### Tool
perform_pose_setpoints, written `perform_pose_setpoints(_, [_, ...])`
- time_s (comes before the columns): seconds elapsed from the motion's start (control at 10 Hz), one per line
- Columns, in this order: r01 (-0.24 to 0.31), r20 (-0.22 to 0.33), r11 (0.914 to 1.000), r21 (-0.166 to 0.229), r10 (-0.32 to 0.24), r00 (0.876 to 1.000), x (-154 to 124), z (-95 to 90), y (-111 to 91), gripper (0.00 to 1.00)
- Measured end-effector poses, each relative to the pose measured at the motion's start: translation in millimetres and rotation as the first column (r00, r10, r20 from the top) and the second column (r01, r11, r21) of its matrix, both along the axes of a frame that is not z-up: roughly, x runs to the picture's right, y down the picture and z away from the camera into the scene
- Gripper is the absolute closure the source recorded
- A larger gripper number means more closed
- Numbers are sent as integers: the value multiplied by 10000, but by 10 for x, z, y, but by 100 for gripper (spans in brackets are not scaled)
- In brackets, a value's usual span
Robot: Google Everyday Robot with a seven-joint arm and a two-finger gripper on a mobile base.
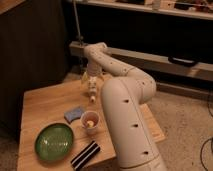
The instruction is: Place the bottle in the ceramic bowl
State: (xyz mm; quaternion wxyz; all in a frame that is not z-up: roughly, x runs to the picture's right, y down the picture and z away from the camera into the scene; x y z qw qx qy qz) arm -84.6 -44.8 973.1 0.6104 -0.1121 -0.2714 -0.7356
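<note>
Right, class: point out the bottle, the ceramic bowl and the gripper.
bottle (92, 95): camera view, lower body.
ceramic bowl (54, 141): camera view, bare green middle.
gripper (92, 82): camera view, its tip, just above the bottle.

The gripper (92, 82) hangs over the far edge of the counter (42, 102), at the top of the bottle (92, 95). On the straight line from there to the bowl (54, 142) at the near left, a blue sponge (74, 114) and a white cup (90, 120) sit close together. Bare wood runs along the left side, giving open passage down to the bowl. A black striped block (85, 155) lies just right of the bowl, and the robot's thick arm (125, 115) walls off the right side.
</note>
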Motion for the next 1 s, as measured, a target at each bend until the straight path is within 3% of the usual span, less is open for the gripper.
perform_pose_setpoints(0.2, [-298,282,9962,816,276,9992,-3,40,94,20])
perform_pose_setpoints(0.3, [-329,362,9948,967,295,9989,-31,77,125,20])
perform_pose_setpoints(0.8, [-167,329,9950,981,136,9994,-161,258,259,21])
perform_pose_setpoints(1.0, [31,105,9948,1021,-42,9999,-222,285,278,36])
